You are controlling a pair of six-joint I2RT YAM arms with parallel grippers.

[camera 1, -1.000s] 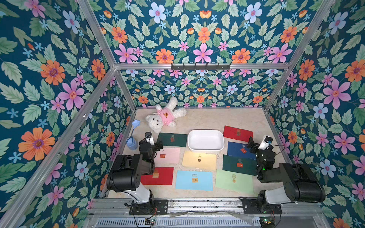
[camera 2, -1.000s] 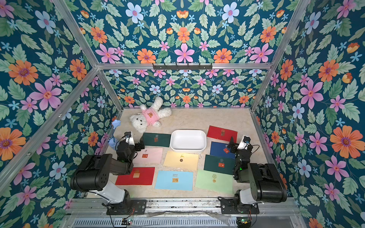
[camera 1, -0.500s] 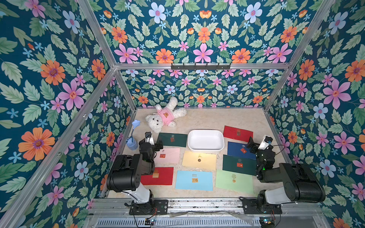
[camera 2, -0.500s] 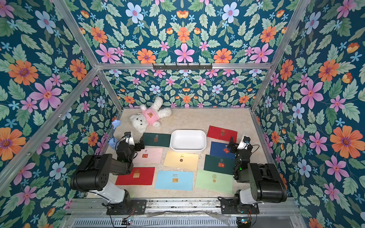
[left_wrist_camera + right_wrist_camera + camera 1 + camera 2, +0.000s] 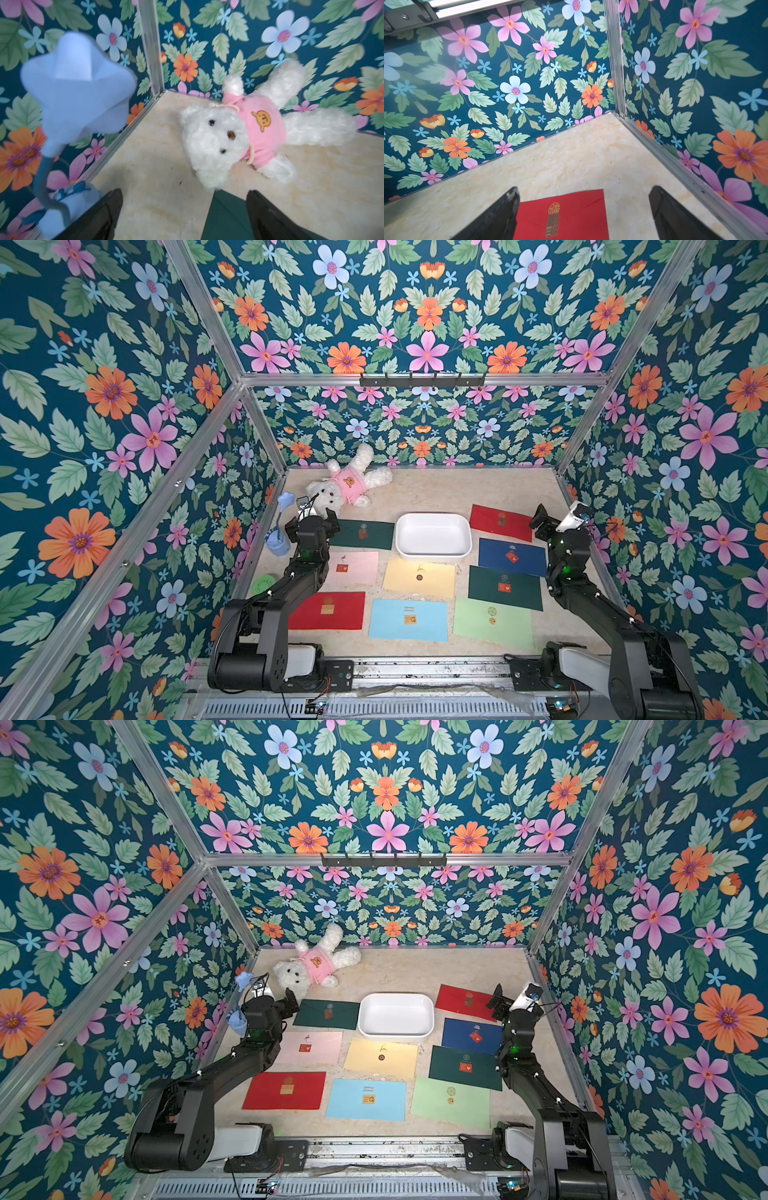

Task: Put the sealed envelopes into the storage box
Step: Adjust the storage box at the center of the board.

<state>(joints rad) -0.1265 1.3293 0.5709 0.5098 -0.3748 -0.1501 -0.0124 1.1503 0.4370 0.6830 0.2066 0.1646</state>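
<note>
The white storage box (image 5: 433, 516) stands with nothing in it at mid-table in both top views (image 5: 396, 995). Several sealed envelopes lie flat around it: dark green (image 5: 365, 534), red (image 5: 500, 521), navy (image 5: 512, 556), pink (image 5: 353, 568), yellow (image 5: 419, 577), another dark green (image 5: 505, 587), another red (image 5: 328, 610), light blue (image 5: 408, 619) and light green (image 5: 493, 622). My left gripper (image 5: 185, 199) hangs open over a corner of the dark green envelope (image 5: 226, 220). Above the far red envelope (image 5: 566, 216), my right gripper (image 5: 584, 195) is open and holds nothing.
A white teddy bear (image 5: 345, 489) in a pink shirt lies at the back left. A small blue cup with a flower (image 5: 277, 543) stands by the left wall, close to my left gripper. A green round lid (image 5: 262, 585) lies beside the left arm. Floral walls enclose three sides.
</note>
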